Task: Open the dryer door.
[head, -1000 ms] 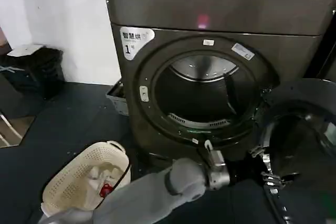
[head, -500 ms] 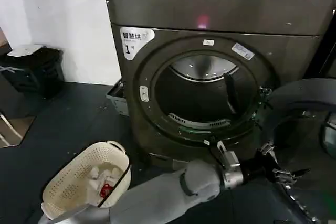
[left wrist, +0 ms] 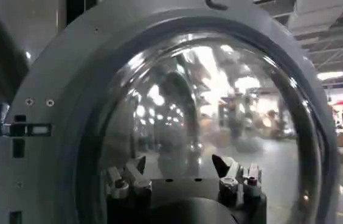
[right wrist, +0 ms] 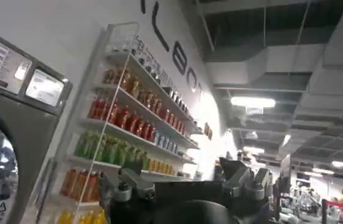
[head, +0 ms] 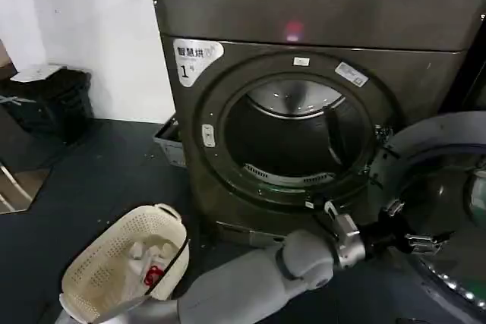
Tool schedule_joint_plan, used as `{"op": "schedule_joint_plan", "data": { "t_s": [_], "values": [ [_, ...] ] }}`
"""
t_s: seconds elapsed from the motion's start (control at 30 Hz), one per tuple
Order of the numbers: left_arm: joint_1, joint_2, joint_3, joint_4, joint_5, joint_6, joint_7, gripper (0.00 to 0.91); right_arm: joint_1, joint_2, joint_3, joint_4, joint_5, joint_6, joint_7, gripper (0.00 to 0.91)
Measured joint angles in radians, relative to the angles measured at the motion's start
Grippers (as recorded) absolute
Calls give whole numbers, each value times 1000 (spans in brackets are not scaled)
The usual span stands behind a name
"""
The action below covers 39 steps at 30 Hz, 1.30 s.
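While standing swung fully away from the drum opening (head: 292,138), dryer door (head: 440,202) hanging at the right side of the dryer (head: 304,73), inner face turned toward the head camera, chrome rim catching light along its lower edge.

Dryer: sitting on the dark floor (head: 106,180) against the white wall (head: 91,28), showing a white "1" sticker (head: 196,58) at the upper left corner of its front and glowing with a small pink light (head: 292,33) on the top panel.

Left gripper (head: 414,242): reaching across from the grey left arm (head: 258,286) below the drum opening, pressing at the door's inner face near its left edge; fingers (left wrist: 136,167) parted moderately in the left wrist view, tips lying at the bulging glass (left wrist: 208,115), holding nothing between them.

Right gripper (right wrist: 187,185): idling away from the dryer, pointing toward shelves of bottles (right wrist: 123,122); fingers parted moderately.

Cream laundry basket (head: 125,259): resting on the floor at the dryer's front left, tilted, carrying a small red item (head: 154,274).
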Motion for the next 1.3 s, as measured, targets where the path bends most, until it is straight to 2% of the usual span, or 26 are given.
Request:
{"op": "schedule_joint_plan", "data": {
  "t_s": [0.8,1.3],
  "values": [
    [-8,-113,4,129,78,-35,-54,907,-11,-8,20,-16,4,15,-6,907],
    [4,-108,-5,103,75,-63,-67,907,-5,-16,12,-12,3,21,-10,907]
  ]
}}
